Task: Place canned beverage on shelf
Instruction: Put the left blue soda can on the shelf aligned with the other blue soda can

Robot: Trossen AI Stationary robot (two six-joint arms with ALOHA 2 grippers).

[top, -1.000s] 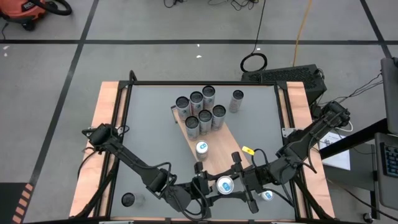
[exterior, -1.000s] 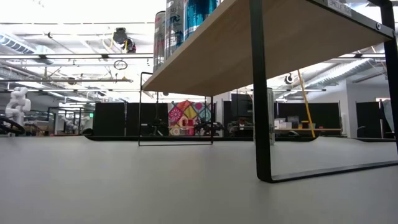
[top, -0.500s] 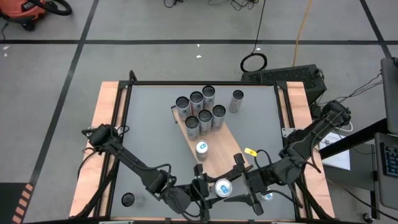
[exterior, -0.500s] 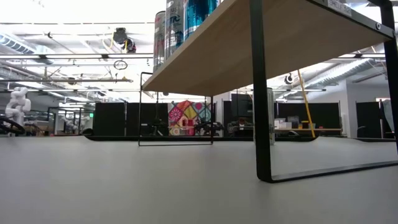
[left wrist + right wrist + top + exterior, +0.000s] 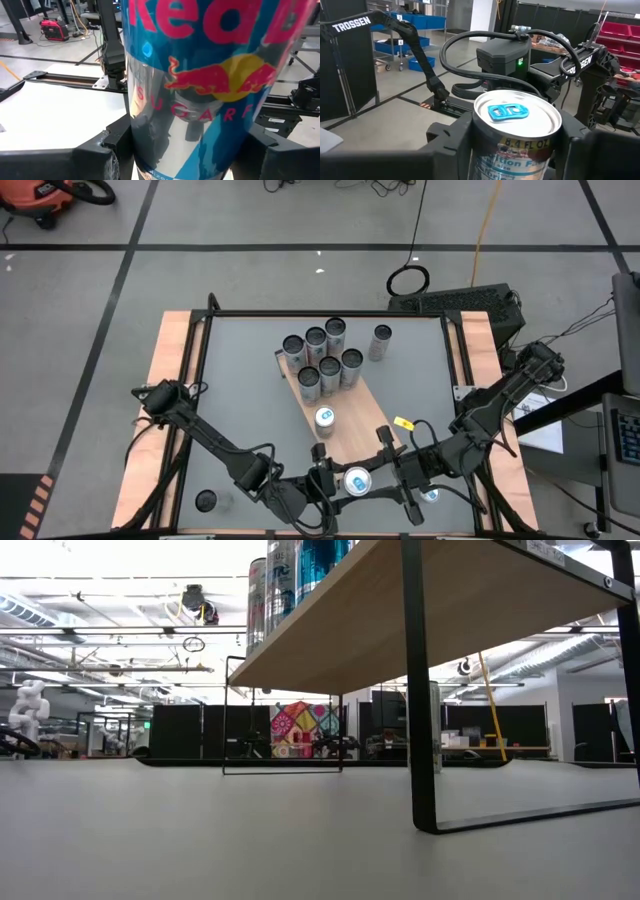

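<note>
At the near end of the shelf [image 5: 345,435] we see both grippers meeting on one can [image 5: 358,479]. The left gripper [image 5: 330,480] reaches it from the left side: in its wrist view the silver-and-blue can [image 5: 200,85] fills the space between the two dark fingers [image 5: 107,150], which sit close by its sides. The right gripper [image 5: 392,477] reaches in from the right, and in its wrist view the can's silver lid with a blue tab [image 5: 512,112] stands upright between its fingers [image 5: 450,135]. They flank the can closely, and the right one has closed on it, but we cannot tell whether the left presses it or stands a little off.

A second can [image 5: 324,418] stands alone near the middle of the shelf. At the far end a cluster of cans [image 5: 322,358] stands upright, all of them on the board. One more can [image 5: 381,340] stands apart on the tabletop [image 5: 240,380], towards the far right corner. Another can [image 5: 430,495] shows beside the right arm at the near edge.
</note>
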